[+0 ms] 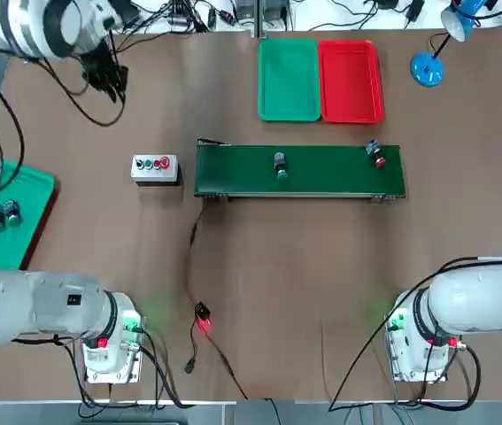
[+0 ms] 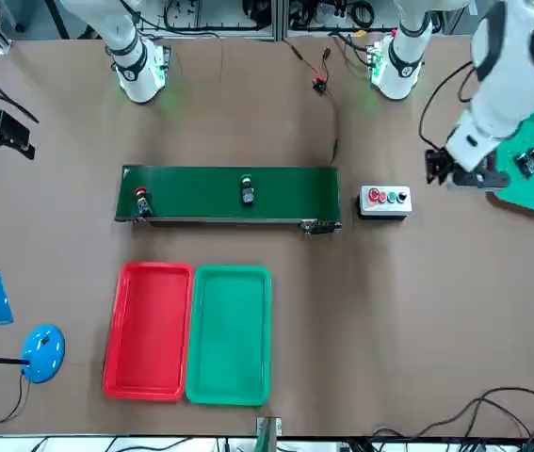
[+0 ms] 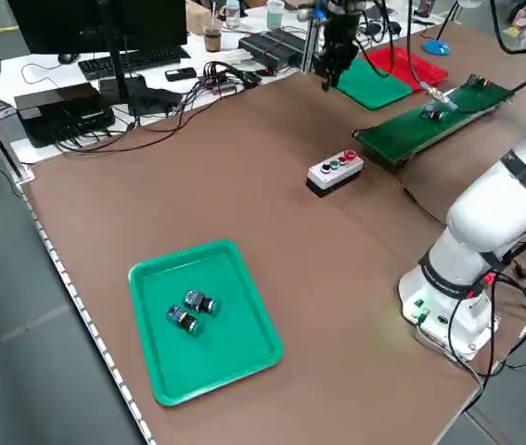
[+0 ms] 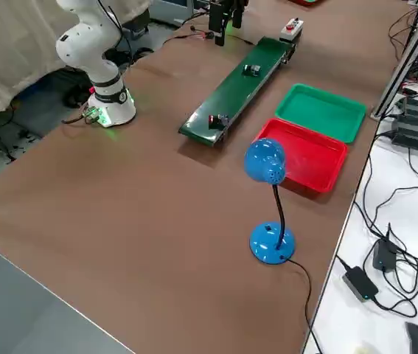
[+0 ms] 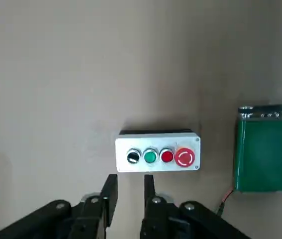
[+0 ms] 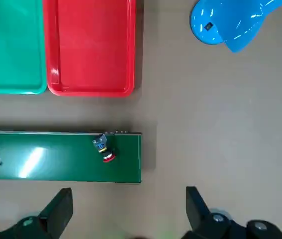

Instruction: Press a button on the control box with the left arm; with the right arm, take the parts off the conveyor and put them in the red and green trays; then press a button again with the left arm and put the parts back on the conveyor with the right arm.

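Conveyor [image 1: 321, 173] lies lengthwise toward control box [image 1: 155, 168].

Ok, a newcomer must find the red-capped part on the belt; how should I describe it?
Find the long green conveyor at mid-table. Two small parts sit on it. Yours, the red-capped part, lies at the end nearest the blue lamp, while the green-capped part sits mid-belt.

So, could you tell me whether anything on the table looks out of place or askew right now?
Nothing stands out. Both parts lie on the conveyor, the red tray and green tray sit squarely side by side, and the control box is square.
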`<state>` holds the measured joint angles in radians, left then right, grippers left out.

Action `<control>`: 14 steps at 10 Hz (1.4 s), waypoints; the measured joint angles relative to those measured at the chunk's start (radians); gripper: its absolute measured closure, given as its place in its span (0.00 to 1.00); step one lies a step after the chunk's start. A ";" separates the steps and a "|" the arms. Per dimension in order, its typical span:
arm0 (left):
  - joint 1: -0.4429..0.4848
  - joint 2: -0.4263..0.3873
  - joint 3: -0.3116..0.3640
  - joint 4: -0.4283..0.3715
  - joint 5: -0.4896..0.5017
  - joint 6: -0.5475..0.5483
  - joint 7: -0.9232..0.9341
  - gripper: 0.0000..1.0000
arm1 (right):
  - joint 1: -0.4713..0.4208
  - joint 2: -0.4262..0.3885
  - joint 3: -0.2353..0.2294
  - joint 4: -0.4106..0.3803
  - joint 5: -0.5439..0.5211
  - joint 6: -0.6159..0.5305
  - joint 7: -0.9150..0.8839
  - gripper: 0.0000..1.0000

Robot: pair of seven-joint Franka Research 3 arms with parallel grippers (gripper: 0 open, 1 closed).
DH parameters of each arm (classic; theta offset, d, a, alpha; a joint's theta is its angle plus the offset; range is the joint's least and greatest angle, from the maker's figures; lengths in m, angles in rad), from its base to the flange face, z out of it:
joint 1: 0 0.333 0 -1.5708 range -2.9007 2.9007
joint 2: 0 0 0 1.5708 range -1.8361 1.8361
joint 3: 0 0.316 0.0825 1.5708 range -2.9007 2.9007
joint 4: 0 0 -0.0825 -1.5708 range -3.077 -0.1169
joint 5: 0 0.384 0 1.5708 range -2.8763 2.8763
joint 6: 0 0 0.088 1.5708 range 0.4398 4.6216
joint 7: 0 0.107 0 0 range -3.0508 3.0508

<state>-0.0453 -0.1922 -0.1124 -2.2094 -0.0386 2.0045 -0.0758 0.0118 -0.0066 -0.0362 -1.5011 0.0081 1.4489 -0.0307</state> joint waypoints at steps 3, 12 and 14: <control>-0.004 -0.002 -0.032 -0.109 -0.005 0.136 -0.003 0.81 | 0.000 0.001 0.000 -0.001 0.000 -0.001 0.000 0.00; -0.005 0.110 -0.093 -0.250 -0.020 0.289 -0.003 0.99 | 0.000 0.009 0.000 -0.002 0.000 -0.001 0.000 0.00; -0.005 0.138 -0.096 -0.262 -0.021 0.315 -0.003 0.99 | 0.000 0.013 0.000 -0.002 0.000 -0.001 0.000 0.00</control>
<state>-0.0506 -0.0547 -0.2086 -2.4717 -0.0591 2.3198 -0.0784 0.0114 0.0066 -0.0367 -1.5032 0.0081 1.4475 -0.0307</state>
